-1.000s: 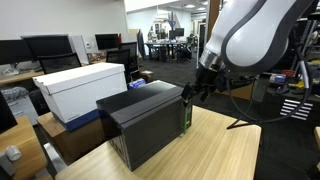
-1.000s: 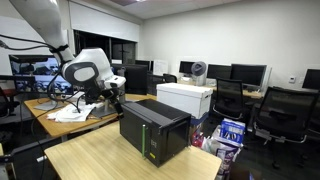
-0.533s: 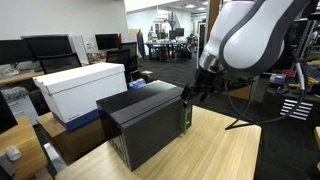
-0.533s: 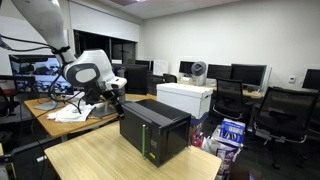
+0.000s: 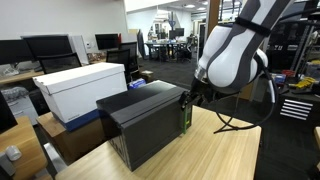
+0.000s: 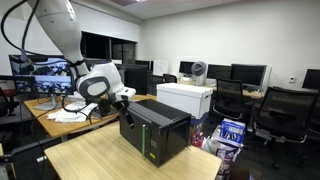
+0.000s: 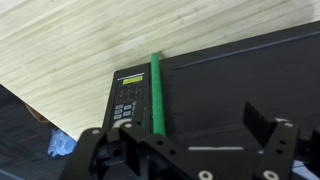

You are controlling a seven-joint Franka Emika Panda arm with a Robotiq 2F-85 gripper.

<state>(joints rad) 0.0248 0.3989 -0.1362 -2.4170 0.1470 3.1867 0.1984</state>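
A black microwave [image 5: 145,120] with a green door handle [image 5: 186,113] stands on a light wooden table [image 5: 225,150]; it shows in both exterior views [image 6: 155,130]. My gripper [image 5: 190,97] hangs at the microwave's front top edge, close to the handle, and is also seen from the other side [image 6: 125,97]. In the wrist view my gripper [image 7: 190,128] is open and empty, its fingers spread over the dark door [image 7: 235,85], with the green handle [image 7: 157,95] and the control panel [image 7: 128,100] just beside the left finger.
A white box [image 5: 80,88] stands behind the microwave, also in an exterior view [image 6: 187,98]. Office desks with monitors [image 6: 245,73], chairs [image 6: 275,110] and a cluttered side desk [image 6: 70,112] surround the table. A blue bag [image 6: 228,132] lies on the floor.
The arm's upper links have swung down and turned over the table. The gripper has moved down, closer to the microwave's front top edge by the handle.
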